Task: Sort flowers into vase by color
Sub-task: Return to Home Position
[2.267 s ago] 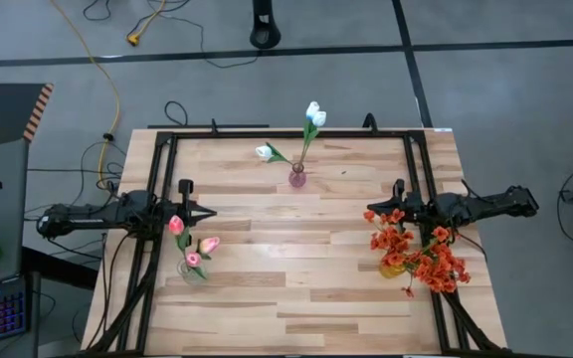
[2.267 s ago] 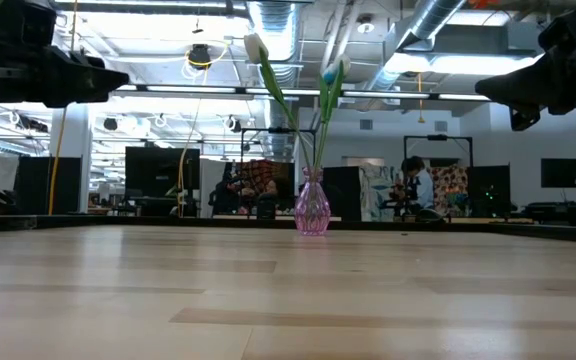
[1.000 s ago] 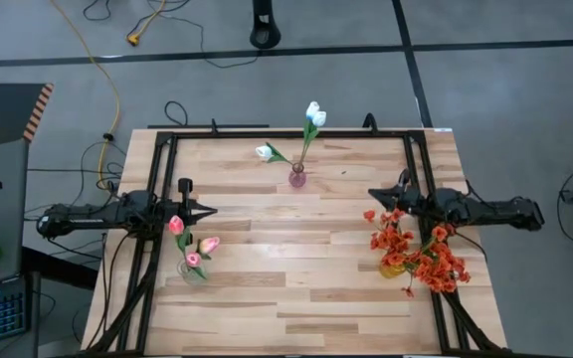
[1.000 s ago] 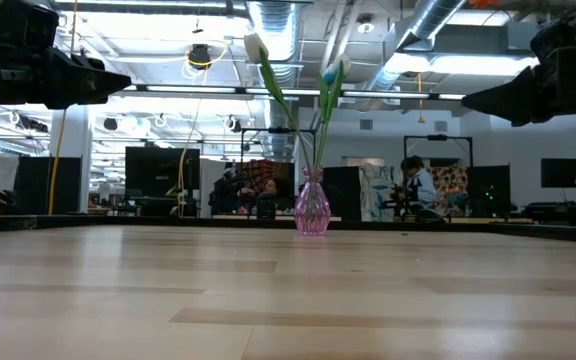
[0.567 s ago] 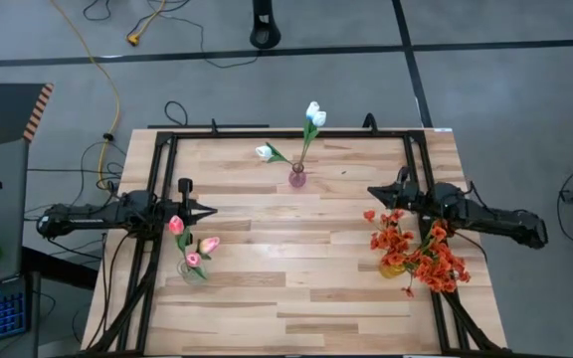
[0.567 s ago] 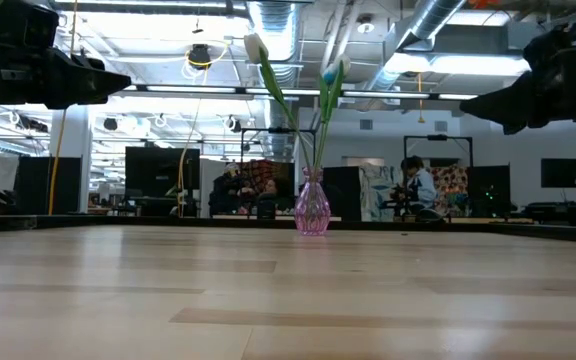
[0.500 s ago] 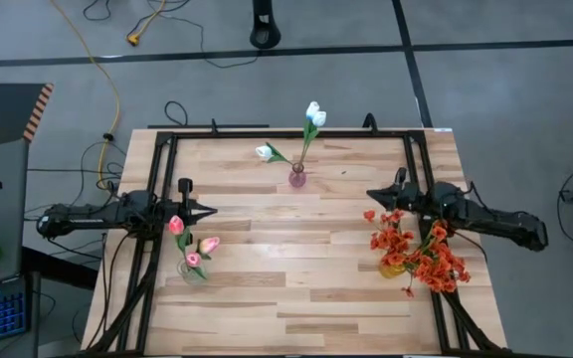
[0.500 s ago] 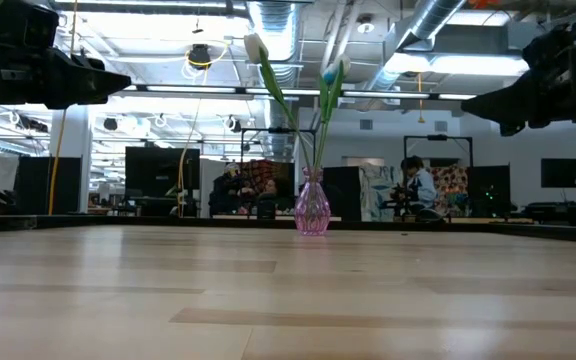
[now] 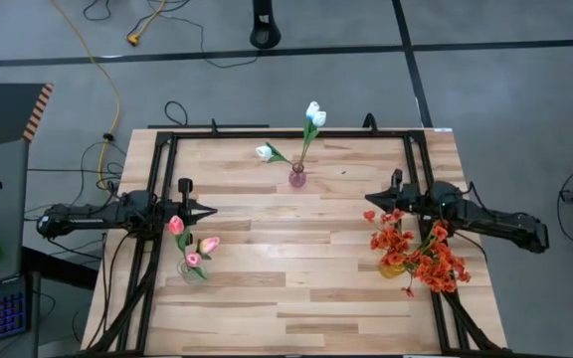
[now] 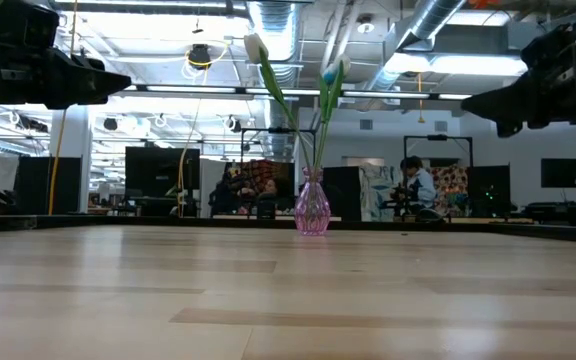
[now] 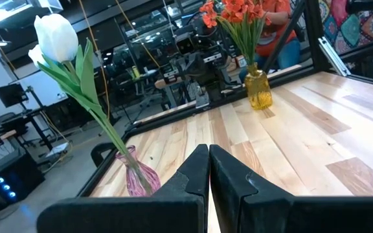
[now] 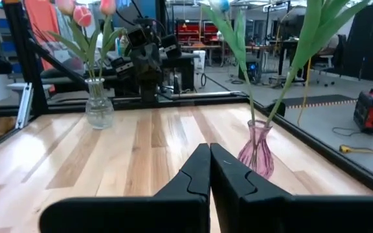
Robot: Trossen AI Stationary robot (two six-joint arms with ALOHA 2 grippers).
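Three white tulips (image 9: 313, 113) stand with their stems in a pink vase (image 9: 297, 178) at the table's far middle. Pink tulips (image 9: 177, 226) stick out of a clear vase (image 9: 192, 269) at the near left. Red-orange blooms (image 9: 421, 254) fill a yellow vase (image 9: 394, 265) at the near right. Each vase rests on its base. My left gripper (image 9: 210, 211) is shut, level above the table beside the pink tulips, with nothing between its fingers (image 11: 209, 150). My right gripper (image 9: 368, 196) is shut too, level just beyond the red-orange blooms, holding nothing (image 12: 210, 147).
A black metal frame (image 9: 286, 134) runs along the table's far, left and right sides. A light wooden tabletop (image 9: 296, 268) stretches between the three vases. Beyond the far edge the low view shows a room with a seated person (image 10: 413, 182).
My right arm has swung about its base. Its rear part has gone toward the table's near edge, while the shut gripper's tip has stayed near the same spot beside the red-orange blooms. The vases and flowers have not moved.
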